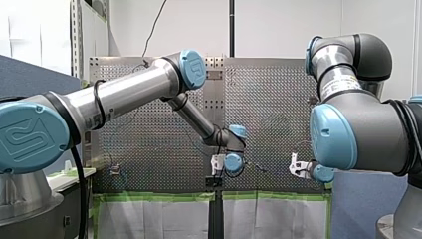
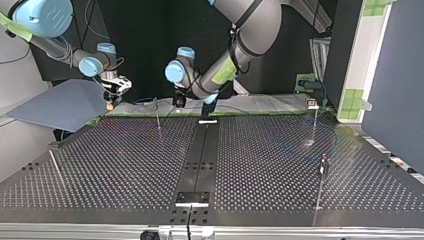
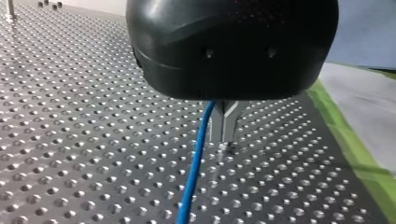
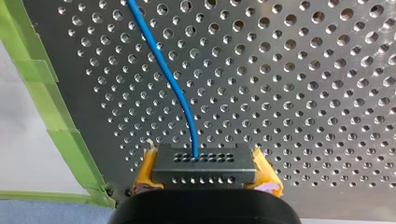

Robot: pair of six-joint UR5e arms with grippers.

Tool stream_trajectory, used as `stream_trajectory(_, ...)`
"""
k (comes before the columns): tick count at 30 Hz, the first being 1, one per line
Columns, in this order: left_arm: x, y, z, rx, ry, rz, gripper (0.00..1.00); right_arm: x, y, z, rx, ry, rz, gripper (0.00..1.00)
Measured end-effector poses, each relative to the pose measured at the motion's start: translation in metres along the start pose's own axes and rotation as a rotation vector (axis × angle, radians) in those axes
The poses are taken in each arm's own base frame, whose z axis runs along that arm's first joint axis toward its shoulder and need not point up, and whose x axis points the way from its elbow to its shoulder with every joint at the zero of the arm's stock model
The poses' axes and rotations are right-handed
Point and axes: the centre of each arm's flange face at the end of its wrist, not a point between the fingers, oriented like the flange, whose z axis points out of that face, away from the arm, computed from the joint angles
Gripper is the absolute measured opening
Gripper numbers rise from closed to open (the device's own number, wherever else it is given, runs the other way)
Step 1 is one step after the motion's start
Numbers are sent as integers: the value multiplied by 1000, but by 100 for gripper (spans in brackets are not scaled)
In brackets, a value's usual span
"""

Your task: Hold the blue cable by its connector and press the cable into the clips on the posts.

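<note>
Right gripper [image 4: 205, 161] clamped on connector [image 4: 204, 171]; blue cable [image 4: 172, 86] trails from it across table [image 4: 303, 93]. Left gripper [image 3: 225, 135]: 2 fingers closed, cable just beside them. Risk: over-tension twists connector in pads [image 4: 145, 170]; slack cable slips past post [image 2: 157, 114].

The black housing of my left pincer [image 3: 224, 138] hid part of the blue cable [image 3: 195, 163], which ran off frame. The body of my right pincer [image 4: 204, 164] covered the base of the connector [image 4: 204, 176]. The post clips [image 2: 324, 161] were too small to read.
</note>
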Motion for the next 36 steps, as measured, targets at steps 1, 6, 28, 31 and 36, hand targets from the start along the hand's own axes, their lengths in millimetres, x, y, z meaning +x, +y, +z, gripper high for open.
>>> stream_trajectory(1,2,0,-1,1,-1,0,0,0,0,0,0,0,0,0)
stream_trajectory(6,4,2,-1,0,-6,-3,0,0,-1,0,0,1,0,0)
stream_trajectory(28,14,-16,22,21,16,-61,0,1,-4,1,7,4,-2,0)
stream_trajectory(31,17,-17,19,20,34,-39,0,0,-3,1,-4,3,-4,0)
stream_trajectory(36,36,-17,3,26,72,23,0,-2,-1,-2,-35,-14,-22,0)
